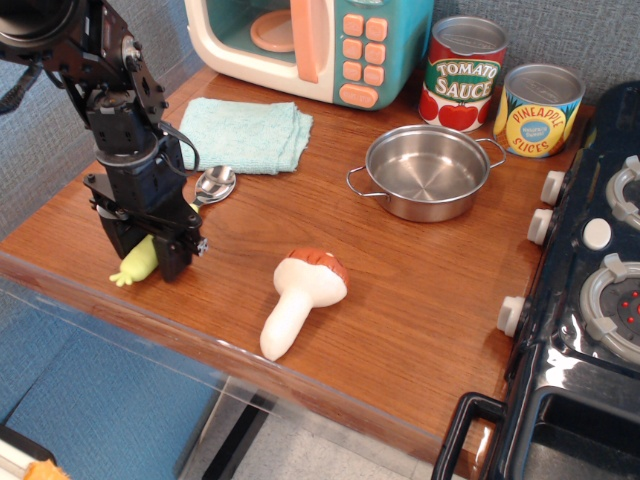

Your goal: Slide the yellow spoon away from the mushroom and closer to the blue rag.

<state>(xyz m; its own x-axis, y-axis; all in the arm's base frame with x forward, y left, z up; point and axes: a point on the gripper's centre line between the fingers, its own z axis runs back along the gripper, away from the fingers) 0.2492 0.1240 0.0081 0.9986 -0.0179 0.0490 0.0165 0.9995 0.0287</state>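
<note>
A robot arm's tool straddles the pale handle of the yellow spoon near the front-left edge of the wooden surface, w/ the spoon's silver bowl pointing up toward the blue rag. The black fingers sit either side of the handle, one finger each side, narrowly parted; whether they pinch it or merely bracket it can't be told from this angle.

Spoon lies just short of the rag, bowl near the cloth's front edge but apart from it, & well left of the mushroom.

Risks, as judged: the handle tip sits close to the surface's front lip, so a push in the wrong direction could tip the spoon off. A loose hold could let the handle pivot & the bowl swing wide instead of sliding. Pushing too far may ruck the rag.

Arm comes down from upper left, wrist near vertical, tool low at the surface, cable looping beside it.
</note>
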